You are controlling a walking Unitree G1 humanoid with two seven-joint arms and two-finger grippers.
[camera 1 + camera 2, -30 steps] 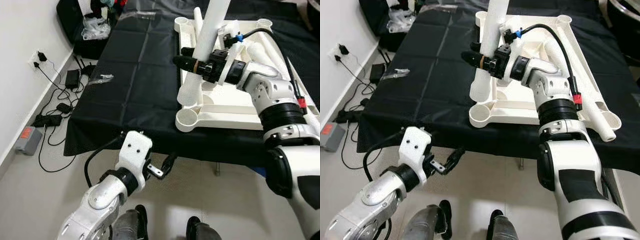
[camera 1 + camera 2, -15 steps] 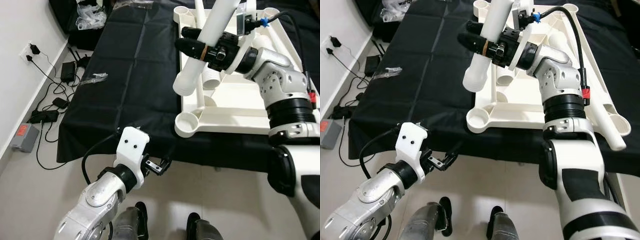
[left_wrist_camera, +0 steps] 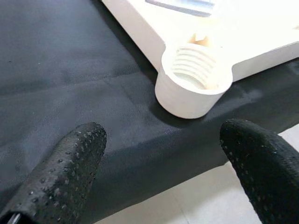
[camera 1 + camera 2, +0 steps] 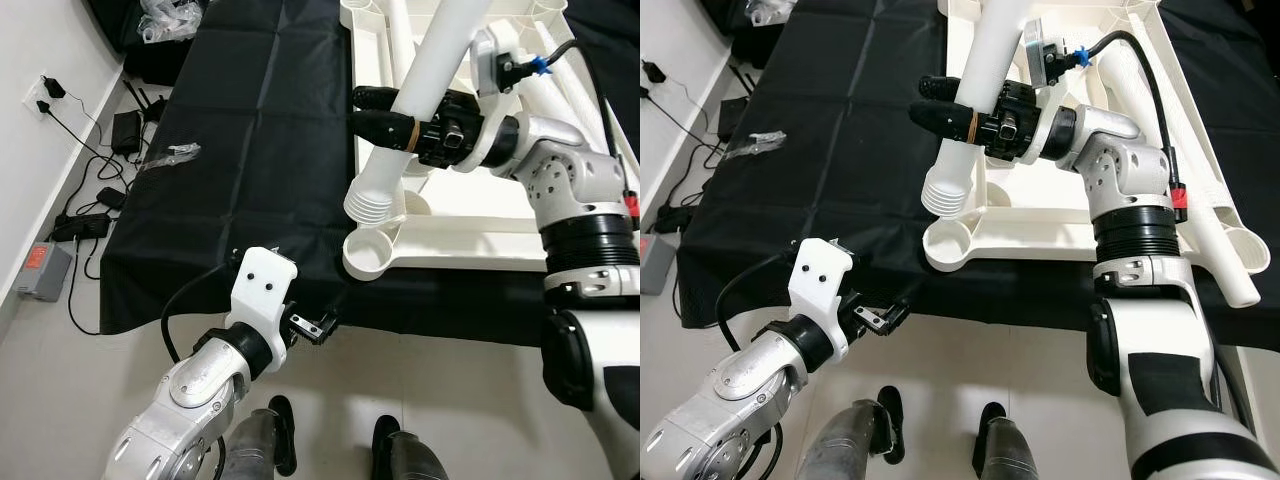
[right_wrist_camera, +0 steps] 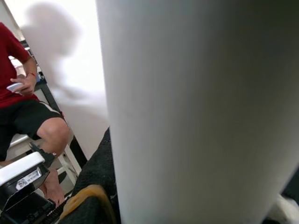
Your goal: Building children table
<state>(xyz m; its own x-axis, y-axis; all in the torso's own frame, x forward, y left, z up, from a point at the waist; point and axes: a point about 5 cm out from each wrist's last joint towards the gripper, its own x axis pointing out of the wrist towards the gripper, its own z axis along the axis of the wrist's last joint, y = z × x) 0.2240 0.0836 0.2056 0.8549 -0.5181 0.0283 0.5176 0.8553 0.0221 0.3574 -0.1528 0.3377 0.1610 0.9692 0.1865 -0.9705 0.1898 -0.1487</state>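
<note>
An upturned white children's table top [image 4: 470,235] lies on the black cloth. My right gripper [image 4: 385,128] is shut on a white table leg [image 4: 430,75], held tilted, top leaning away to the right. The leg's threaded end [image 4: 374,200] hangs just above the threaded corner socket [image 4: 367,255] at the top's near-left corner. In the right wrist view the leg [image 5: 201,112] stands close before the camera. My left gripper [image 4: 312,327] is low, in front of the table's near edge. It stands open, black fingertips [image 3: 60,172] wide apart, facing the socket [image 3: 194,77].
The black cloth [image 4: 250,130] covers the work table to my left of the top. Loose white legs [image 4: 1230,250] lie on the top's right side. Cables and adapters [image 4: 90,200] litter the floor by the left wall. A seated person [image 5: 18,93] is in the right wrist view.
My right gripper has moved a little up and across with the leg, its threaded end still near the corner socket. The left arm has stayed low; the camera shifted.
</note>
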